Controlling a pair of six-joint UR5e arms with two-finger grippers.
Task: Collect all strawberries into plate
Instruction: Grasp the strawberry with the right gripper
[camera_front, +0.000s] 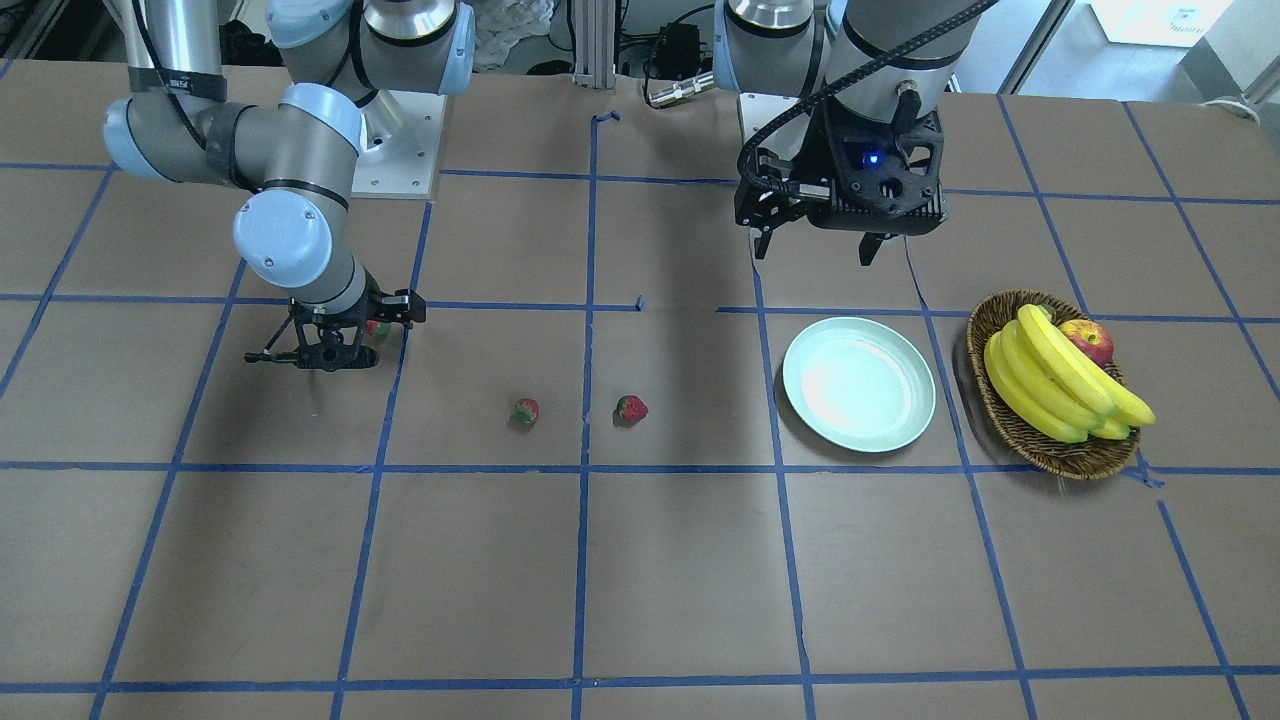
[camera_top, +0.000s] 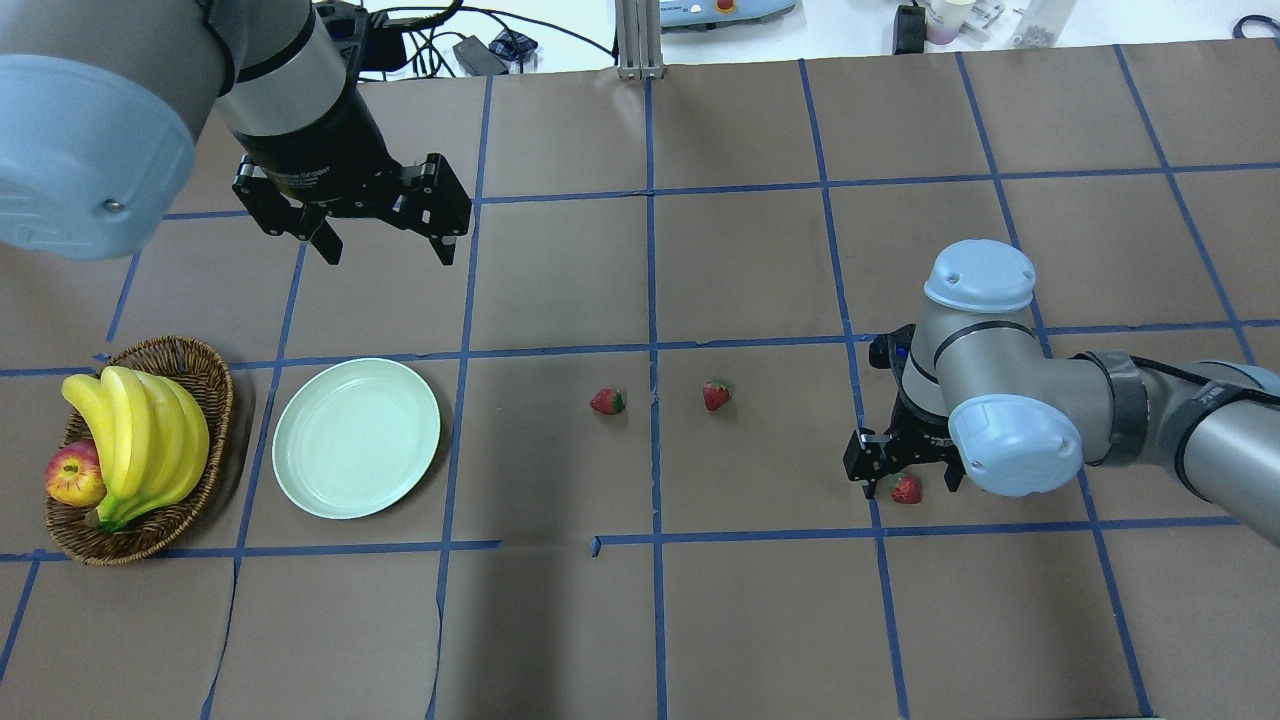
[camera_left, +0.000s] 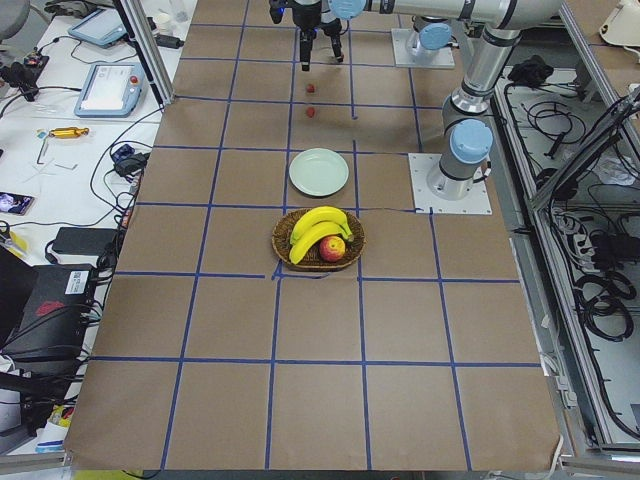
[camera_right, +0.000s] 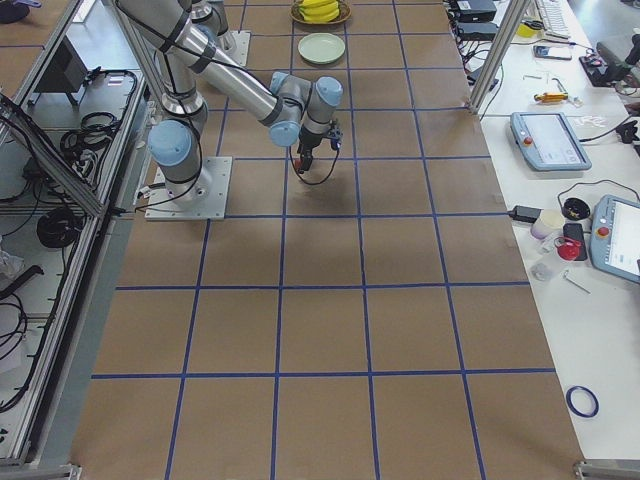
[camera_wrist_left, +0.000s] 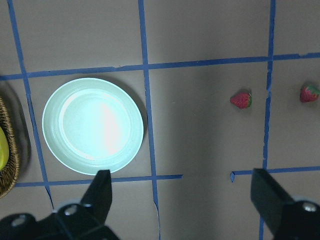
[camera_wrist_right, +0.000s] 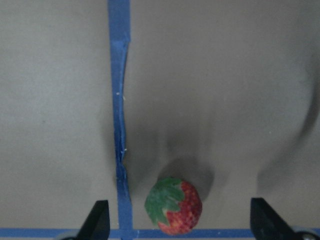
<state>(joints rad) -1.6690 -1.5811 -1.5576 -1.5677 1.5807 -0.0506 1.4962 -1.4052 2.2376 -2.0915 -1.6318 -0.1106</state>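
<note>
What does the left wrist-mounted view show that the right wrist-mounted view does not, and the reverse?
Only the left wrist view shows the plate, which is empty, two strawberries lying apart from it, and the wicker basket at the edge. Only the right wrist view shows the third strawberry, between the open fingers of the right end effector, which do not touch it. Both show brown table paper with blue tape lines; the left end effector is open too.
</note>
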